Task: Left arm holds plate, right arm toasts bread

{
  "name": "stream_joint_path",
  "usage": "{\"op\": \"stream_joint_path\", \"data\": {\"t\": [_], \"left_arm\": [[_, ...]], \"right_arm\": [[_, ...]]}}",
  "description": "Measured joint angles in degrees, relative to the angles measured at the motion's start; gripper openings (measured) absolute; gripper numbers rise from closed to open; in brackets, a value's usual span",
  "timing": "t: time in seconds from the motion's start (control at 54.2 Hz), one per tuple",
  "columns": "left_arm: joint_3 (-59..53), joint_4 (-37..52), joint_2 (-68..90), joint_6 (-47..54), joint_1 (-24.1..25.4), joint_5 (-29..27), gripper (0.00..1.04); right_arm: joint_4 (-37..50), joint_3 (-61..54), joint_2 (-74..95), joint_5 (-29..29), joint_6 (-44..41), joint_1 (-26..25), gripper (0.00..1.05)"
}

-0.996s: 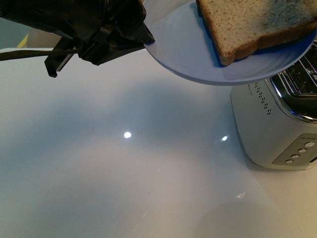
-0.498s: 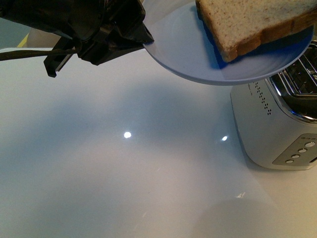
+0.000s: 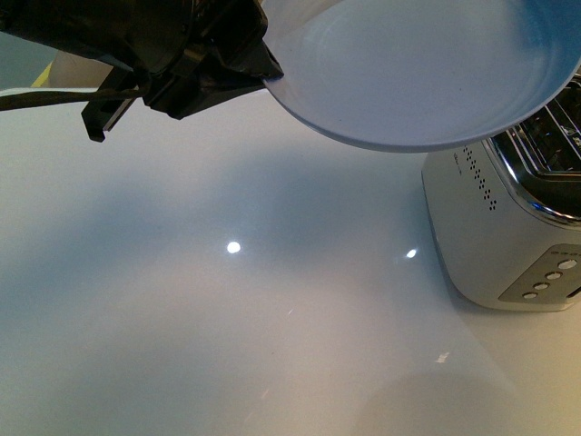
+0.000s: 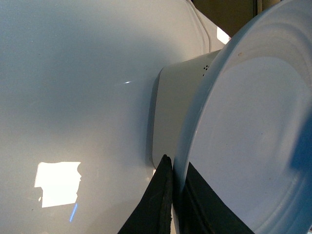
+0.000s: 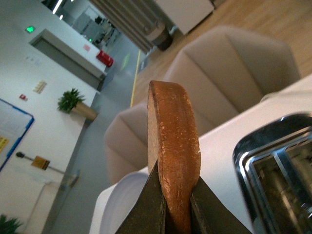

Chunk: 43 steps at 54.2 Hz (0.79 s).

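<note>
My left gripper (image 3: 263,73), black and wrapped, is shut on the rim of the pale blue-white plate (image 3: 418,73) and holds it in the air above the table, beside the toaster. In the left wrist view the dark fingers (image 4: 161,204) pinch the plate's rim (image 4: 243,146); the plate is bare. My right gripper (image 5: 176,209) is shut on the bread (image 5: 173,146), seen edge-on with its tan crust up, lifted off the plate. The right gripper and the bread are out of the front view.
A silver toaster (image 3: 508,227) stands at the right on the white table (image 3: 227,318), its slots (image 5: 280,175) open upward and buttons on its front. It also shows behind the plate in the left wrist view (image 4: 180,112). Beige chairs (image 5: 229,73) stand beyond the table.
The bread slice lay on the plate and my right gripper lifted it out of the front view. The plate is now bare. The left gripper and plate have stayed put.
</note>
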Motion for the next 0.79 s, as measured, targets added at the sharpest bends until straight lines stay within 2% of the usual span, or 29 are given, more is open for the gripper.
{"op": "stream_joint_path", "data": {"t": [0.111,0.221,0.443,0.793], "left_arm": [[0.0,0.0,0.0,0.0,0.0,0.0,0.03],[0.0,0.0,0.0,0.0,0.0,0.0,0.03],[0.0,0.0,0.0,0.0,0.0,0.0,0.03],[0.0,0.0,0.0,0.0,0.0,0.0,0.03]], "right_arm": [[-3.5,2.0,-2.1,3.0,-8.2,-2.6,0.03],[-3.2,2.2,-1.2,5.4,-16.2,-2.7,0.03],[0.6,2.0,5.4,11.7,-28.3,1.1,0.03],[4.3,1.6,16.7,14.8,-34.7,5.6,0.03]]}}
